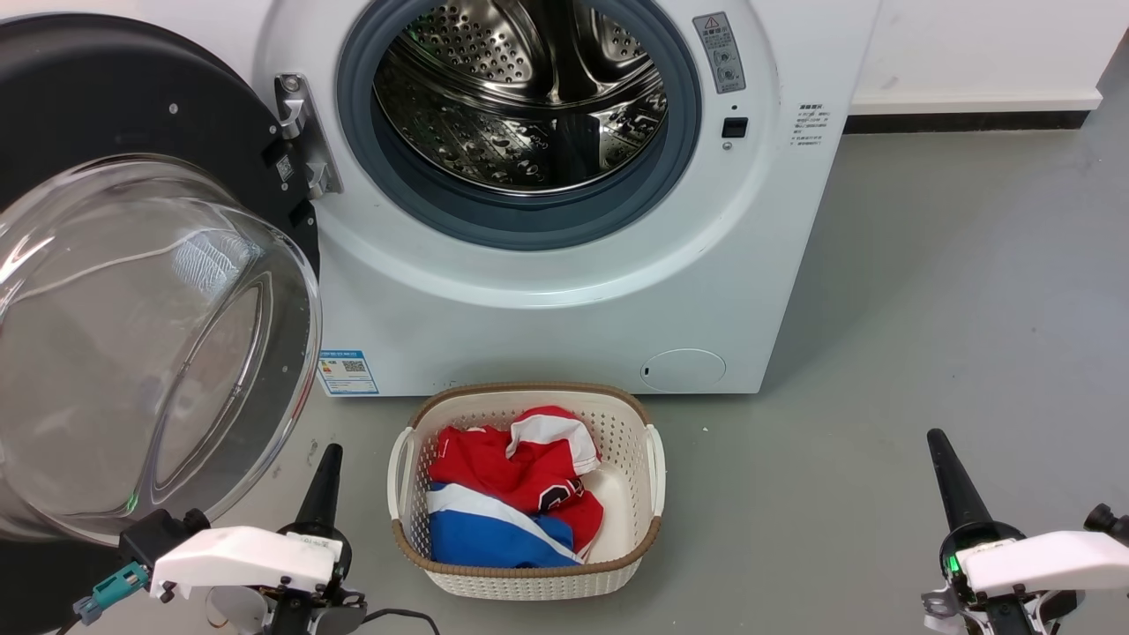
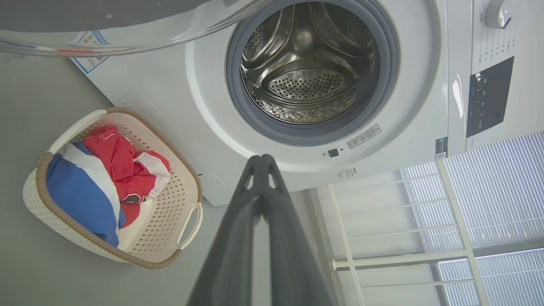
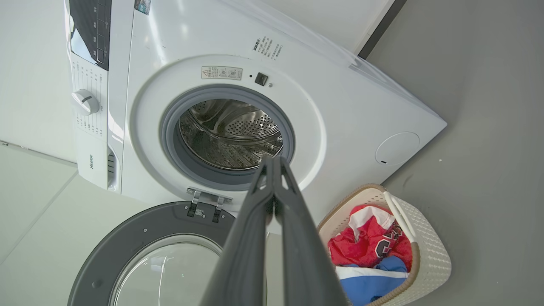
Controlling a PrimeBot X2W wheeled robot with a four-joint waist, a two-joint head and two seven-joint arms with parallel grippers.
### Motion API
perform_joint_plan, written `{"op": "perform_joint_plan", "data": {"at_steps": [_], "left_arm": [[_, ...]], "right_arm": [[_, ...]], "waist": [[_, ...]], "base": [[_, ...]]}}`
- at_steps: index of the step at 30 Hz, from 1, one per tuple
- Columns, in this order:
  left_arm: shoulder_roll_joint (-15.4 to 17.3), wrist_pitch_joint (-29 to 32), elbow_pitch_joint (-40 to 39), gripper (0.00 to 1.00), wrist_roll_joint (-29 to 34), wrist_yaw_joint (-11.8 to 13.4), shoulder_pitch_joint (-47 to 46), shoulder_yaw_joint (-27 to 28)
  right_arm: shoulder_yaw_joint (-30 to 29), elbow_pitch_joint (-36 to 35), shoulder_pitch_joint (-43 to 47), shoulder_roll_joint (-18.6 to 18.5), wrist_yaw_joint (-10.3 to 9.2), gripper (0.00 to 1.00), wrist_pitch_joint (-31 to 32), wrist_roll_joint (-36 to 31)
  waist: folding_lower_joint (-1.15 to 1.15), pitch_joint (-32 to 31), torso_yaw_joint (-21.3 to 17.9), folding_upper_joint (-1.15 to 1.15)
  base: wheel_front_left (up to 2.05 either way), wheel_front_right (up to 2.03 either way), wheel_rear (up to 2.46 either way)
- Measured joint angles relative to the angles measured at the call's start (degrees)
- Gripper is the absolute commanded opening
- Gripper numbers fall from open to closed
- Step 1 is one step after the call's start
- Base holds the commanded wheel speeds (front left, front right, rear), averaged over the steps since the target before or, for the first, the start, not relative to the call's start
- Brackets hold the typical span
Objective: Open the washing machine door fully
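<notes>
Cream perforated laundry basket (image 1: 520, 584) with brown rim stands on grey floor (image 1: 882, 353), just right of the left gripper (image 1: 332, 451), well left of the right gripper (image 1: 937, 438). Inside: crumpled red, white and blue garment (image 1: 516, 503).

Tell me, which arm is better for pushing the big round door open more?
Probably left. The left arm sits just beside the washing machine door; the right arm is beyond the basket.

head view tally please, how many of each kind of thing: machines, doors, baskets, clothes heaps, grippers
washing machine: 1
washing machine door: 1
laundry basket: 1
heap of clothes: 1
grippers: 2, left gripper and right gripper
total: 6
</notes>
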Motion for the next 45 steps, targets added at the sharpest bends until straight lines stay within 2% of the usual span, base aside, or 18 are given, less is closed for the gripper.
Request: {"op": "perform_joint_plan", "data": {"at_steps": [45], "left_arm": [[-3.8,5.1,0.5,0.0,-17.1,-5.3,-1.2,7.3]], "right_arm": [[-1.1,2.9,-3.5,0.0,0.0,0.0,3.4,22.5]], "waist": [[0.0,0.3,0.6,0.0]], "base": [[0.0,0.0,0.0]]}}
